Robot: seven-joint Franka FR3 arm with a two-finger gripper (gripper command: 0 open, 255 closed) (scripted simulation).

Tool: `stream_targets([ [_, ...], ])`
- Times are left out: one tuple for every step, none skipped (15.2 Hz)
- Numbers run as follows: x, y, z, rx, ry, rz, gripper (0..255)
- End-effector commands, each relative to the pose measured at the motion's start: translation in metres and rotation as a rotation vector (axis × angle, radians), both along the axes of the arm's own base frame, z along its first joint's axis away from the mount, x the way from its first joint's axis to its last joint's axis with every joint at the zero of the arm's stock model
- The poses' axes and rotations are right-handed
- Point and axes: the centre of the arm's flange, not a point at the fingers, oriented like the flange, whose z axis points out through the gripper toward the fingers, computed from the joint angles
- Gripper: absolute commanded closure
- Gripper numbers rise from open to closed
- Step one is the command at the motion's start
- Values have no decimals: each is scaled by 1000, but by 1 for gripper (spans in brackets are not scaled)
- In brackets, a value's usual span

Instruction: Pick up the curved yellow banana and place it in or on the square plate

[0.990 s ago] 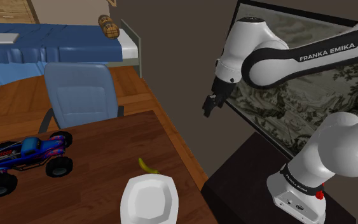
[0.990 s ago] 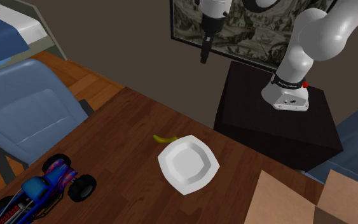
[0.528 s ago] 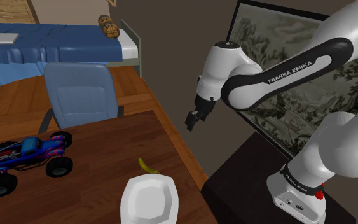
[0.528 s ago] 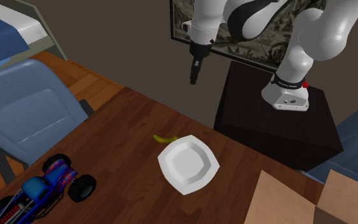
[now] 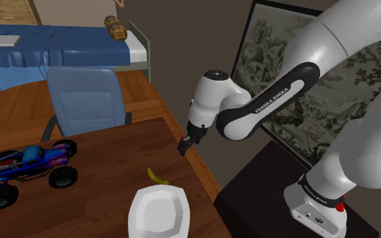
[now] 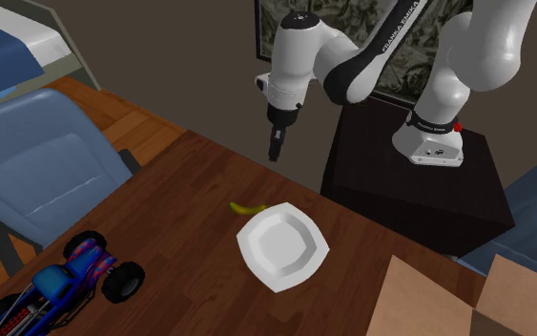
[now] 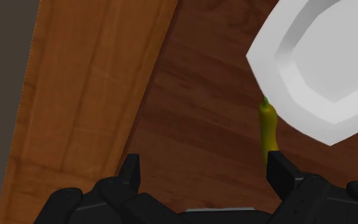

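Note:
A small curved yellow banana [image 5: 156,176] [image 6: 247,207] [image 7: 268,128] lies on the dark wooden table, its end tucked against the rim of the white square plate [image 5: 158,213] [image 6: 282,246] [image 7: 317,60]. My black gripper [image 5: 184,146] [image 6: 276,149] [image 7: 203,172] hangs in the air above the table's edge, off to the side of the banana and well above it. Its fingers stand apart with nothing between them. In the wrist view the banana shows just past one fingertip [image 7: 278,165].
A blue and red toy monster truck [image 5: 25,169] [image 6: 61,284] stands on the table. A blue chair [image 5: 87,101] [image 6: 42,167] is at the table's far side, a bed [image 5: 40,47] behind it. A cardboard box [image 6: 447,301] sits near the plate. My dark stand [image 6: 414,186] adjoins the table.
The arm has swung down and towards the table, from in front of the framed picture to just above the table's edge. The fingers stayed apart. Banana and plate have not moved.

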Motion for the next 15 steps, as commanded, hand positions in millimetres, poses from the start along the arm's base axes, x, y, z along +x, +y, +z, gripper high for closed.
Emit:
stream_targets([
  [7,17,-20,11,-4,12,0],
  [10,25,-29,16,-7,18,0],
  [12,34,-38,21,-9,25,0],
  [15,42,-47,26,-11,31,0],
  [18,51,-56,30,-13,37,0],
  [21,60,-65,35,-15,44,0],
  [23,68,-73,40,-17,50,0],
  [26,77,-82,45,-19,56,0],
  [28,86,-91,50,-21,62,0],
  [31,95,-99,54,-23,69,0],
  [33,104,-108,59,-25,75,0],
  [35,109,-113,62,-26,79,0],
  [35,110,-118,62,-26,79,0],
  [36,110,-123,62,-26,79,0],
  [37,111,-129,62,-26,79,0],
])
